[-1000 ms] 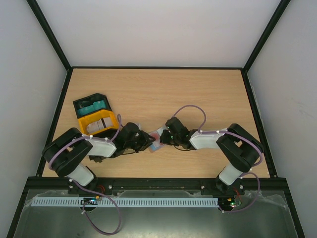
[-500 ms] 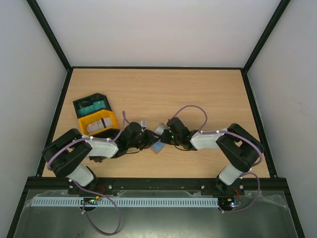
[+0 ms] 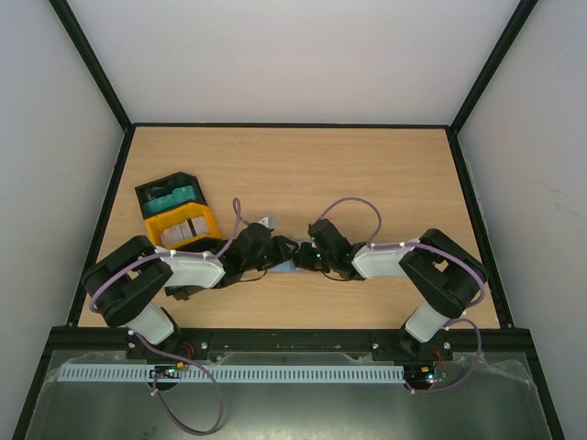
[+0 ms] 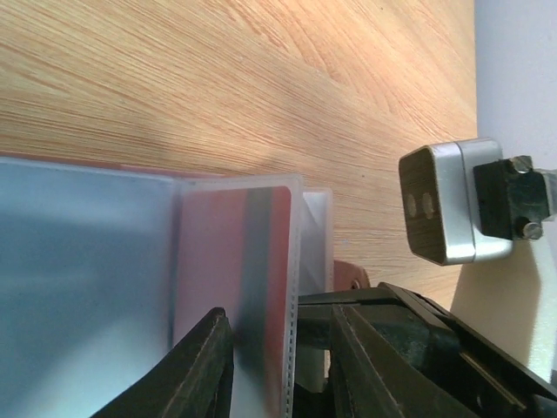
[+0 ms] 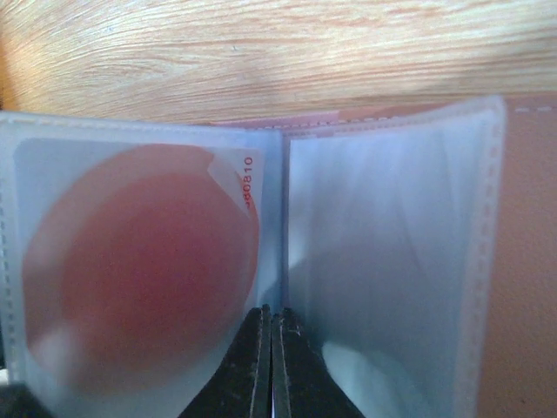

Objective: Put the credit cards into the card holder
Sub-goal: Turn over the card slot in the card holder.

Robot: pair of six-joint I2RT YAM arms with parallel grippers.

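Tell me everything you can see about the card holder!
The card holder is open between the left gripper and the right gripper, whose shut fingers pinch its middle seam. Inside are cloudy plastic pockets with stitched edges; one holds a red-and-white card. A pinkish-brown cover peeks out behind.

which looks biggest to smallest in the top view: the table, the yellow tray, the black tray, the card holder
1. table, by far the largest
2. yellow tray and black tray: they look about alike, so no ranking between them
3. card holder: smallest as seen, but mostly covered, so only a sliver shows
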